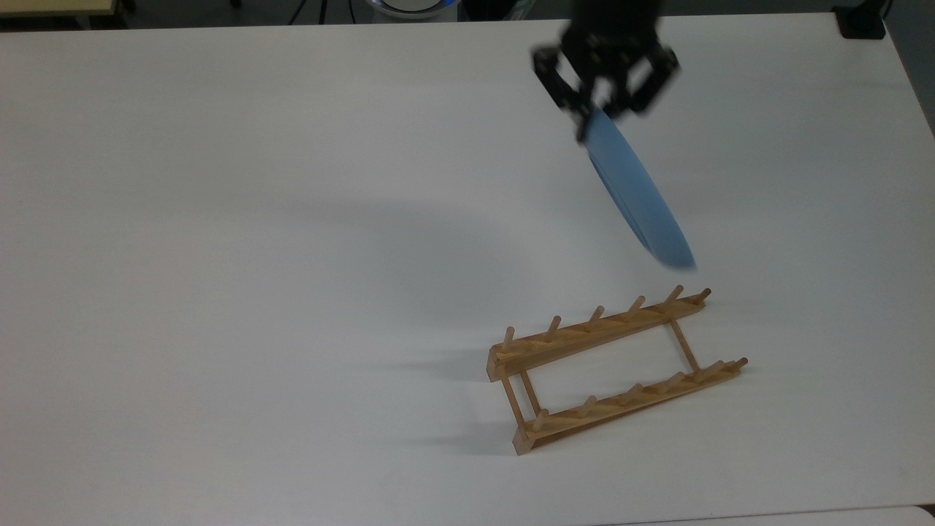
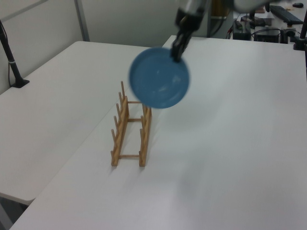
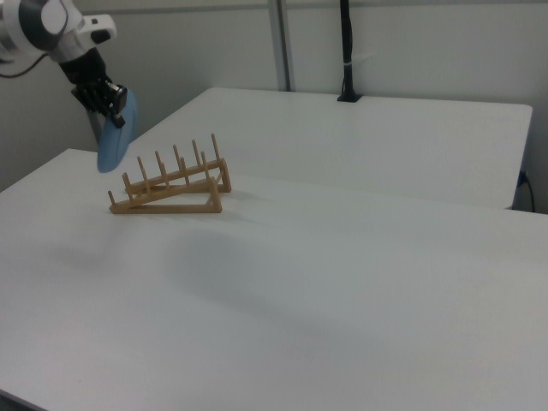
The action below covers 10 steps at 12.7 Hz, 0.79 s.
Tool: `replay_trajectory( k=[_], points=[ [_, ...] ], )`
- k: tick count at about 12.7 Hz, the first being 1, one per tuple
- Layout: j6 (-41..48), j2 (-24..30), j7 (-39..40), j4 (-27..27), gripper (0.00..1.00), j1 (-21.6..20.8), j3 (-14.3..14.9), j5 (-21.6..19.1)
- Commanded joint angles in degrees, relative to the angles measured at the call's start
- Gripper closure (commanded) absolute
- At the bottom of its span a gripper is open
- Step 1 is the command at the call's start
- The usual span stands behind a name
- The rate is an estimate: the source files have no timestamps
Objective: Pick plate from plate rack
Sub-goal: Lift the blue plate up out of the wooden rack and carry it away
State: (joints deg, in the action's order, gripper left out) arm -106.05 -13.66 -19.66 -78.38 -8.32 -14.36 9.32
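- The white tabletop (image 1: pixel 256 219) is broad, matte and smooth; a second white surface adjoins it on the left view's left.
- The robot arm (image 3: pixel 47 26) is white with grey joints and reaches in from the right view's upper left.
- The plate (image 1: pixel 637 193) hangs in the air on edge, tilted, well above the tabletop and clear of the rack; it is round, plain light blue, matte, with a shallow rim.
- The plate rack (image 1: pixel 610 369) sits on the tabletop below the plate, toward the top view's lower right: two long pale wooden rails joined by thin crossbars, each with a row of short upright pegs. Nothing sits in its slots.
- The gripper (image 1: pixel 593 109) is black; its fingers are pinched together on the plate's upper rim, carrying it.
- A black post (image 3: pixel 346 51) stands at the far edge in the right view, well away from rack and plate.
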Motion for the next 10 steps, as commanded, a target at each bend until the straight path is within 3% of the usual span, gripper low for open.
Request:
replay_trajectory(
  k=[1,5,10],
  points=[
    [13.2,7.8,21.3,-3.3,1.00,8.8,-0.8,-9.2],
    [18.9,8.6,36.4,-5.5,1.00,17.0,-0.4,-12.0],
    [17.7,8.1,48.8,-13.9,1.00,26.5,0.1,-12.4]
  ],
)
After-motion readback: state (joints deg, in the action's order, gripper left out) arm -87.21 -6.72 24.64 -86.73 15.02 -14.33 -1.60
